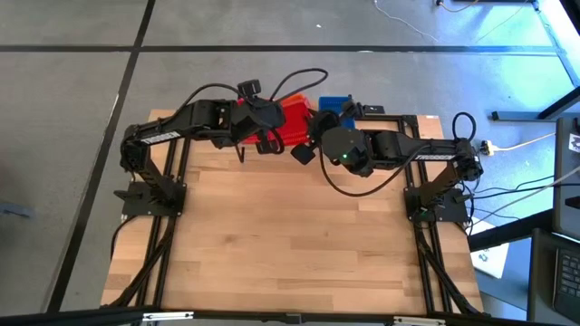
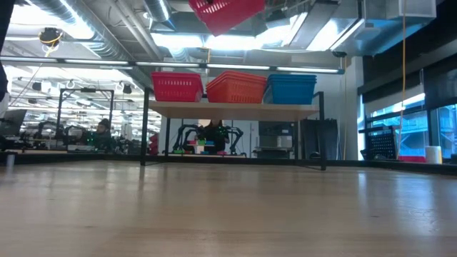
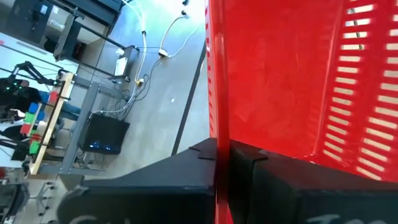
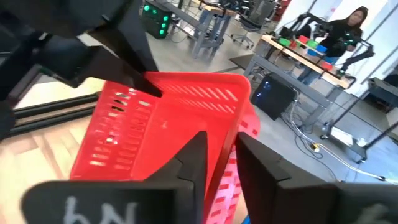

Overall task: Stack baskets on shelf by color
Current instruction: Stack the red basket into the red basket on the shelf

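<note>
Behind the table, the shelf (image 2: 243, 109) carries stacks at frame centre. Left gripper (image 3: 222, 163) pinches the red basket's (image 2: 227, 14) thin rim, top centre; right gripper (image 4: 219, 151) straddles it loosely. Light, stiff, likely flexes.

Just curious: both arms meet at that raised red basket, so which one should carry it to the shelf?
Probably the left gripper: it is shut on the red basket wall, while the right gripper's fingers straddle the rim, apart.

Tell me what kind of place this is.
Probably a robotics lab or workshop: exposed ceiling ducts, other robot workstations across the room, cables on a concrete floor, and a person at another bench.
</note>
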